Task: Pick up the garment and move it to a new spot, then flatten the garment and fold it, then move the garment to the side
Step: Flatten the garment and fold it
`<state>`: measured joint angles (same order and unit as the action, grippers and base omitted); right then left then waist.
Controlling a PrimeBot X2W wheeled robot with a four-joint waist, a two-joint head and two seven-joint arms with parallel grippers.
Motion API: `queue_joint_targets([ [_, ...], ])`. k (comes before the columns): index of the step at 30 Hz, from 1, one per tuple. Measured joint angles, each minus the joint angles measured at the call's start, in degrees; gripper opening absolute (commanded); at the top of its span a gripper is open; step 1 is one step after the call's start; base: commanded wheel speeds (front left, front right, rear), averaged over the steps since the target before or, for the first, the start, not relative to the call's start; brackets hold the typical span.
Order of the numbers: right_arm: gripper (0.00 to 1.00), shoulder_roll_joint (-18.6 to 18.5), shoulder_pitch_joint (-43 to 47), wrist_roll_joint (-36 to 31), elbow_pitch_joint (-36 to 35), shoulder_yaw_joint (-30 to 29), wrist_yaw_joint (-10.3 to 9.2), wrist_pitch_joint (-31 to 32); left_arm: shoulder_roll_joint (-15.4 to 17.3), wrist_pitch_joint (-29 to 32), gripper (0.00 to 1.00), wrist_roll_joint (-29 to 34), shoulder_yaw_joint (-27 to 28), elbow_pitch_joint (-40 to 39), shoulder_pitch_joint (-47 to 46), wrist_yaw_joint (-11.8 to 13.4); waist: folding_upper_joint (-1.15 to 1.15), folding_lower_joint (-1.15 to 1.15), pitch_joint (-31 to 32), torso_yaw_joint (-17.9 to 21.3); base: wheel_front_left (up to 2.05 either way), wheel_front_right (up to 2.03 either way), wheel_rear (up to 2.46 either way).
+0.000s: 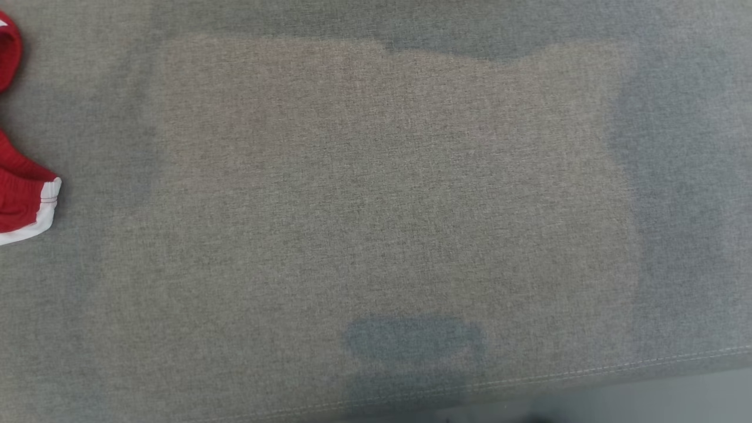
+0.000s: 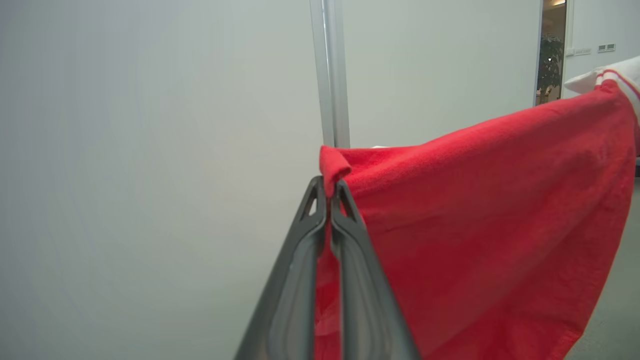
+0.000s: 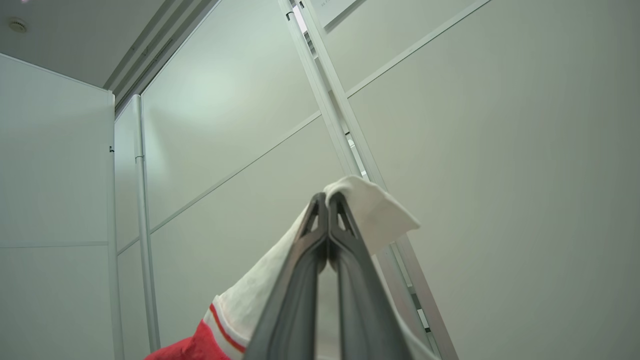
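A grey woven-fabric worktop [image 1: 376, 205] spreads across the head view, with a stitched seam [image 1: 587, 371] along its near edge and soft shadows on it. A red garment [image 1: 20, 200] other than the held one is at that view's far left edge, cut off by the frame, a white-banded hem at its lower end; its overall lie cannot be told from there.

In the left wrist view, the left gripper [image 2: 329, 187] has its jaws pressed together on a folded red edge of the cloth. From there the cloth stretches rightward and upward to a white-trimmed corner [image 2: 607, 75]. Behind are a pale wall, a metal post [image 2: 332, 75] and a potted plant [image 2: 550, 65] in a doorway.

In the right wrist view, the right gripper [image 3: 327, 200] has its jaws closed on the white hem, with red cloth hanging below, against pale wall panels [image 3: 500, 175].
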<state>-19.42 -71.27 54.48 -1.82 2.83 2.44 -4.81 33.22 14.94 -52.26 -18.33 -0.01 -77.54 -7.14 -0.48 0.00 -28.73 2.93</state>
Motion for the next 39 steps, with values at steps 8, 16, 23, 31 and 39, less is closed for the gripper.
queue_joint_targets([
  [8,0.00,-5.5,17.2,-3.4,6.8,11.0,3.69,3.4,-4.4,-3.3,0.00,-4.7,-10.4,4.5,16.7,0.0,0.00,0.00,1.8,-3.3,0.00,0.00,0.00],
  [16,0.00,-3.8,39.9,-1.7,9.1,10.6,3.71,-0.9,-4.7,-11.2,0.00,-6.1,-12.5,10.3,38.9,0.0,0.00,0.00,4.3,-5.6,0.00,0.00,0.00],
  [23,0.00,-1.6,52.6,0.7,9.9,10.1,4.11,-7.7,-4.4,-18.5,0.00,-5.9,-13.5,12.1,50.1,0.0,0.00,0.00,8.1,-5.0,0.00,0.00,0.00],
  [31,0.00,-2.8,62.2,1.3,10.0,15.3,4.60,-7.8,-3.5,-22.9,0.00,-3.6,-15.8,14.0,59.0,0.0,0.00,0.00,13.5,-3.2,0.00,0.00,0.00],
  [39,0.00,-6.9,72.1,5.6,4.8,20.1,4.60,-7.8,-3.7,-24.7,0.00,-2.3,-18.1,14.3,63.3,0.2,0.00,0.00,19.0,-2.5,0.00,0.00,0.00],
])
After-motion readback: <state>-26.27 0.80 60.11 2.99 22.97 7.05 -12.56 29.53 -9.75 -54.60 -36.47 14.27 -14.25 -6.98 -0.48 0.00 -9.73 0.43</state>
